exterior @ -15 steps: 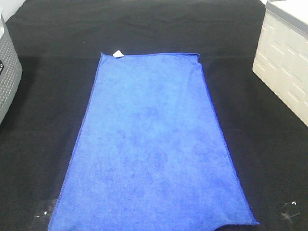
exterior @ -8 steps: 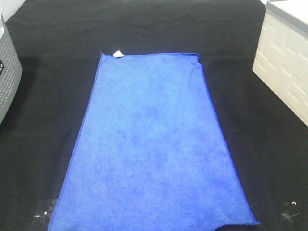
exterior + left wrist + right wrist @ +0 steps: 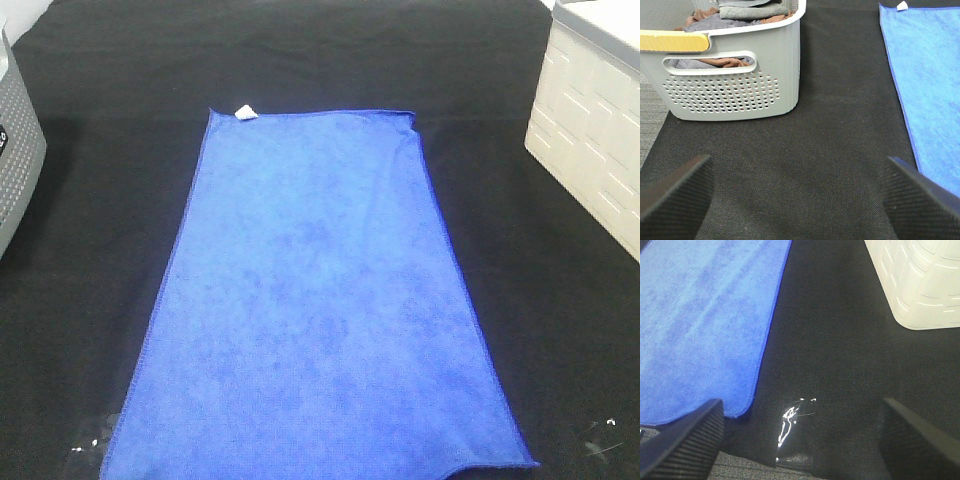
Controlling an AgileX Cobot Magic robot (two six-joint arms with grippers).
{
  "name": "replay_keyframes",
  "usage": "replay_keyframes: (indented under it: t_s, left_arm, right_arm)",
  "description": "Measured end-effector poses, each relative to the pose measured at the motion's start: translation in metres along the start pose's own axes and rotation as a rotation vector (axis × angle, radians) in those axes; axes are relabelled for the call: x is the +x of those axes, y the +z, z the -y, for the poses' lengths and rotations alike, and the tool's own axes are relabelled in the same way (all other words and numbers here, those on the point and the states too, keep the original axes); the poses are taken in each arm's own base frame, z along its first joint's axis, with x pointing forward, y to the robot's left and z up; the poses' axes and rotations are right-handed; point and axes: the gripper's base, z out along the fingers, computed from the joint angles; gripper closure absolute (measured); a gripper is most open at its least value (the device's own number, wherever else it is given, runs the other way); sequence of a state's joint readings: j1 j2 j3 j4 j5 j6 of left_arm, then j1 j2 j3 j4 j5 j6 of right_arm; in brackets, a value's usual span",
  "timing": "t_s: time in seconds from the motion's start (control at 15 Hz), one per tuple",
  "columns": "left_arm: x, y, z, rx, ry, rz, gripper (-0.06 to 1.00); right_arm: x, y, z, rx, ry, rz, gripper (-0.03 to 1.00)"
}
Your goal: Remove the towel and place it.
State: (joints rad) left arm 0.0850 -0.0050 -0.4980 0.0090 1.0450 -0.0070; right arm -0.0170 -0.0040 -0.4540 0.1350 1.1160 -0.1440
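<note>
The towel (image 3: 318,300) is a bright royal-blue cloth spread flat down the middle of the black-covered table, with a small white tag (image 3: 245,111) at its far left corner. Neither arm shows in the high view. In the left wrist view the towel's (image 3: 930,85) left edge and tag run along one side, and my left gripper (image 3: 797,200) stands open over bare black cloth, apart from the towel. My right gripper (image 3: 800,440) is open too, above black cloth beside the towel's (image 3: 705,325) near right corner. Nothing is held.
A grey perforated laundry basket (image 3: 735,95) with a yellow handle grip holds folded clothes at the table's left edge (image 3: 15,160). A cream plastic bin (image 3: 590,130) stands at the right (image 3: 920,280). A strip of clear tape (image 3: 792,430) shines on the black cloth near the front edge.
</note>
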Motion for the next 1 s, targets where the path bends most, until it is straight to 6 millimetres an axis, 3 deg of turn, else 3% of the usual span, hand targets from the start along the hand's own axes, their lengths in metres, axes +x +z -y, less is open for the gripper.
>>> replay_keyframes:
  t_s: [1.0]
  left_arm:
    - [0.0, 0.0, 0.0, 0.0, 0.0, 0.0, 0.11]
  right_arm:
    - [0.0, 0.0, 0.0, 0.0, -0.001, 0.0, 0.18]
